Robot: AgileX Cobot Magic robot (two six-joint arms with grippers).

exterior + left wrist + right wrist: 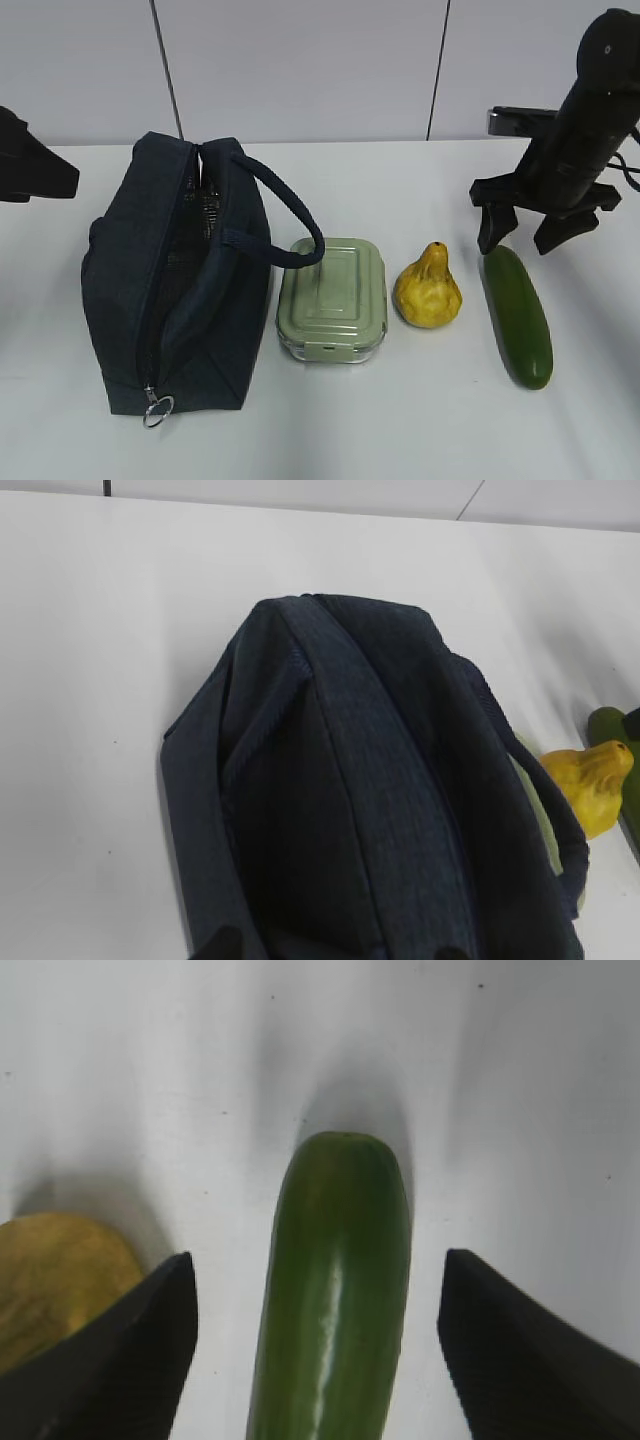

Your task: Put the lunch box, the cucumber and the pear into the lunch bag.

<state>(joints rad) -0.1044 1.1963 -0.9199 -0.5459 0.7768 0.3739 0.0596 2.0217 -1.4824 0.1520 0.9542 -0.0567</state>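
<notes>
on the white desk (pixel 420 420) the dark navy lunch bag (pixel 175 290) stands at the left, its zipper partly open with the metal ring pull (pixel 157 408) at the near end and its strap handle (pixel 290 215) looping toward the lunch box (pixel 333 298) just beside it. the yellow pear (pixel 428 287) sits right of the box, and the cucumber (pixel 518 315) lies right of the pear. the right gripper (pixel 525 238) hangs over the cucumber's far end, jaws wide on either side of it, not touching. the left gripper (pixel 30 165) is at the left edge above the bag; i cannot tell how its jaws stand.
</notes>
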